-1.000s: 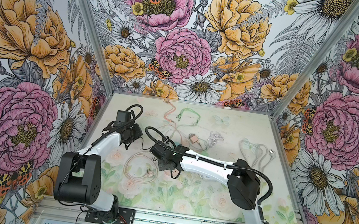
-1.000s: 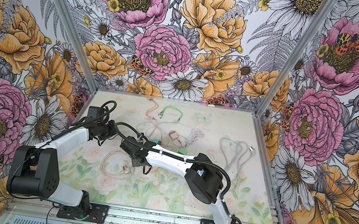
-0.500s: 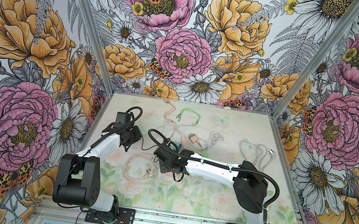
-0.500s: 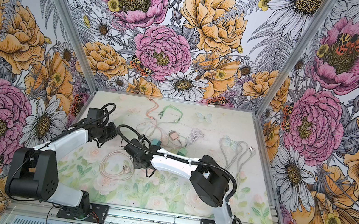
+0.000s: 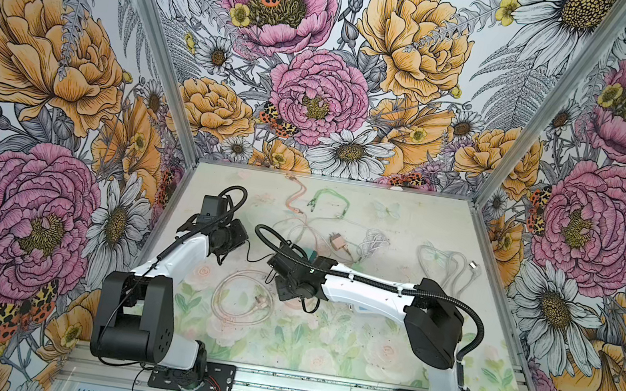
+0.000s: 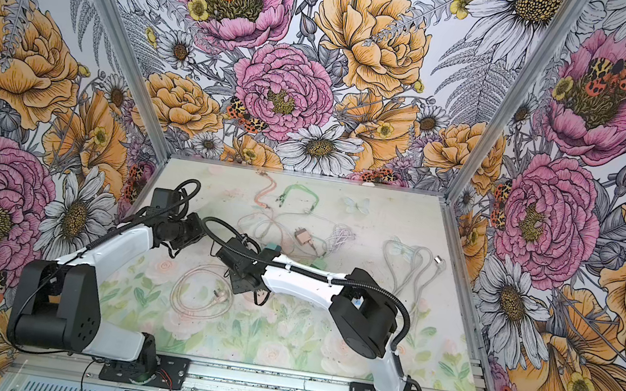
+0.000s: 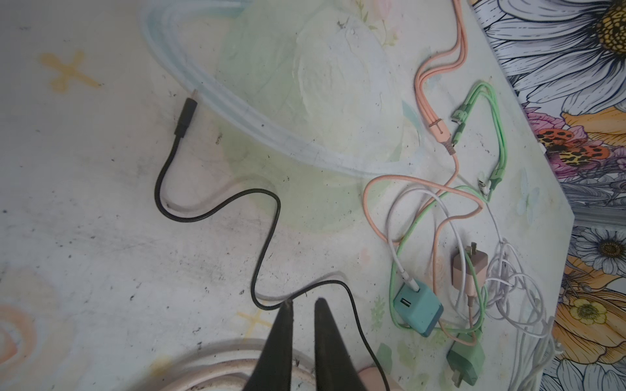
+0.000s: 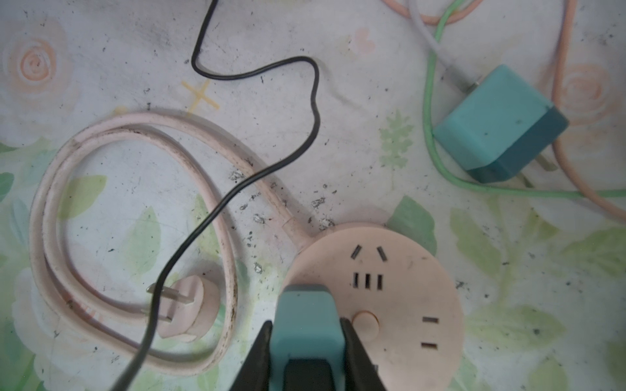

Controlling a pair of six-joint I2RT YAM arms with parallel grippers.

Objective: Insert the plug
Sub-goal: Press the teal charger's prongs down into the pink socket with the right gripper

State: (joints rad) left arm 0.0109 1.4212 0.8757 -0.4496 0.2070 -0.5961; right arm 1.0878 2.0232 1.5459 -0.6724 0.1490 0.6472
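The near right of the table [image 5: 384, 354] lies bare. A tangle of cables [image 5: 311, 225] and 3 chargers [image 7: 469, 270] chokes the far middle; pale cable loops [image 5: 442, 262] take the far right. Near left, a coiled pink cord [image 8: 152, 117] under a black cable [image 8: 257, 69] hems the round socket [image 8: 406, 287], partly covered by the right gripper [image 8: 306, 323]'s teal charger [image 8: 305, 304].

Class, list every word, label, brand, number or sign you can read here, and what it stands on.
No readable words or numbers anywhere.
On the pink power strip: no lettering visible.
On the loose teal charger: no lettering visible.
Only sign: a yellow cross on the table.
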